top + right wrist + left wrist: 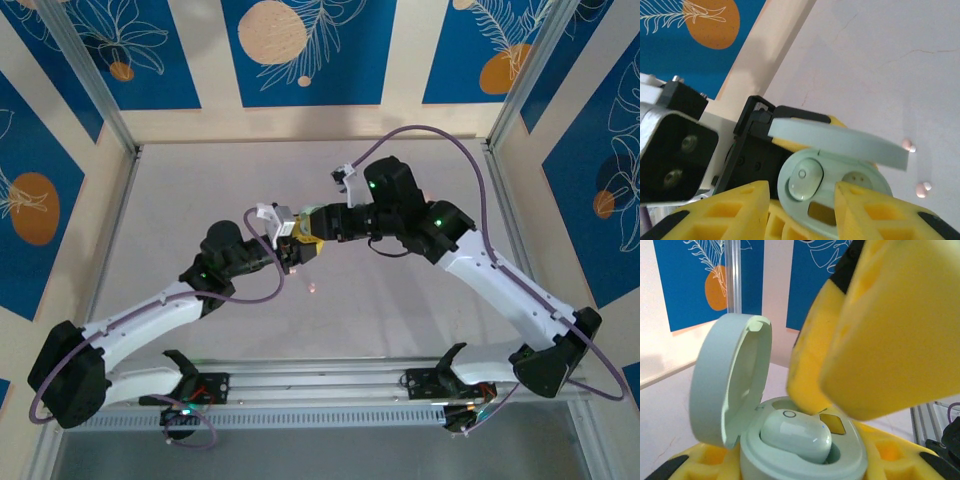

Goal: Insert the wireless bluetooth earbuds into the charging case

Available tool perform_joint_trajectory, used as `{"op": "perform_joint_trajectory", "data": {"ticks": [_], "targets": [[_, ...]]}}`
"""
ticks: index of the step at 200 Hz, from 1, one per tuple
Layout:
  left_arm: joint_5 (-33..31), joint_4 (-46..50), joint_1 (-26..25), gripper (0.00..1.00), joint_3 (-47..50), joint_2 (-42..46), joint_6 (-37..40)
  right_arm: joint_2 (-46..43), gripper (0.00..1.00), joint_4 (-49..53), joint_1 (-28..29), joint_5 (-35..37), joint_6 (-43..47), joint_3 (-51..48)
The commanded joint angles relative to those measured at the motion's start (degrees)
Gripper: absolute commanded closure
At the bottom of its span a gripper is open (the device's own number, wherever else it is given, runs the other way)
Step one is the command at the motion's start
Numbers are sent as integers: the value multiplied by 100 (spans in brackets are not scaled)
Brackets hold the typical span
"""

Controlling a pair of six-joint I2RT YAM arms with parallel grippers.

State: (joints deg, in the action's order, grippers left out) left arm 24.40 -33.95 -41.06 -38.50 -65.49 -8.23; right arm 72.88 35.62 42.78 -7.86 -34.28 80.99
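Left end effector (800, 467) is clamping the open charging case (725, 385) while the right end effector (810, 210) is hovering open over the seated earbud (797, 437), likely light, slick, best pinched gently across its sides.

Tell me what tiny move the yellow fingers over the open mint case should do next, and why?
Probably lift the right gripper straight off the pale mint rounded plastic charging case: one glossy mint earbud already sits in its socket, the jaws look empty, and the second socket is bare.
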Motion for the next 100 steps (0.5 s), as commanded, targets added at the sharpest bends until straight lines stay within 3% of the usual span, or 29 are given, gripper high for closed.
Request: {"op": "perform_joint_trajectory", "data": {"ticks": [1,24,43,60,77,100], "targets": [[-152,-255,-42,64,-22,177,188,-440,57,-70,-7,-369,160,39],[-247,-208,-40,65,18,234,264,-1025,54,-444,-48,-256,338,-222],[-278,-144,-38,65,28,282,312,-1605,53,-603,-232,533,432,-594],[-296,-128,-39,64,40,322,332,-1965,52,-317,-599,1708,341,-897],[-312,-121,-40,65,52,377,330,-2094,51,304,-1560,2492,-137,-1236],[-283,-75,-37,65,69,479,325,-1961,51,606,-3632,1552,-462,-1921]]}}
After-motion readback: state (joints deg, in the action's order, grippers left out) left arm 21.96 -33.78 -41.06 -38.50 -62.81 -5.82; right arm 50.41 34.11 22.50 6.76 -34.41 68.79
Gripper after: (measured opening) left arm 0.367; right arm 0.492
